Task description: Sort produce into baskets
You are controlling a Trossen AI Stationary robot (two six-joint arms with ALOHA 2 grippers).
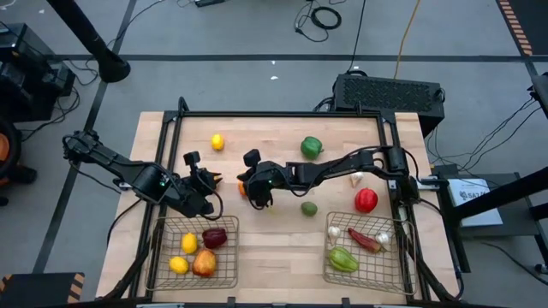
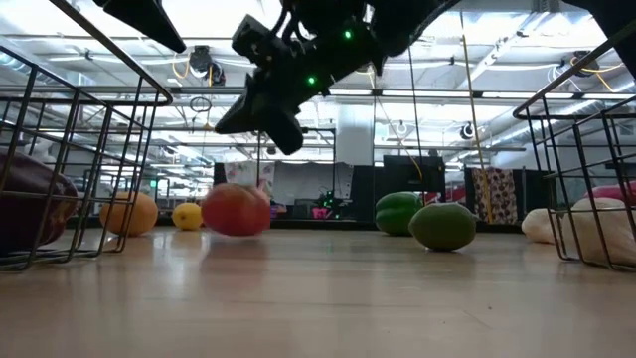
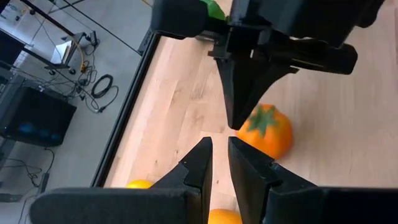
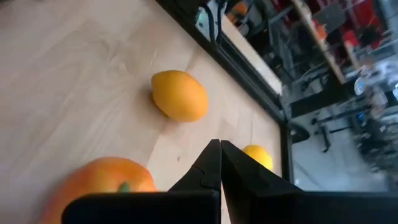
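A tomato (image 1: 242, 188) with a green stem (image 3: 267, 129) rests on the table near its middle. My right gripper (image 1: 259, 197) hangs shut just above and beside it (image 2: 286, 137), touching nothing. My left gripper (image 1: 210, 182) waits a little to the left, by an orange (image 1: 217, 179); its fingertips (image 3: 217, 144) stand a narrow gap apart with nothing between them. The left basket (image 1: 163, 221) holds two lemons, an apple and a dark red piece. The right basket (image 1: 409, 248) holds a green pepper, a red chili and garlic.
Loose on the table lie a lemon (image 1: 217, 142), a green pepper (image 1: 312, 147), a small green fruit (image 1: 309, 208), a red apple (image 1: 366, 200) and a garlic bulb (image 1: 356, 179). A dark frame (image 1: 282, 115) rims the table.
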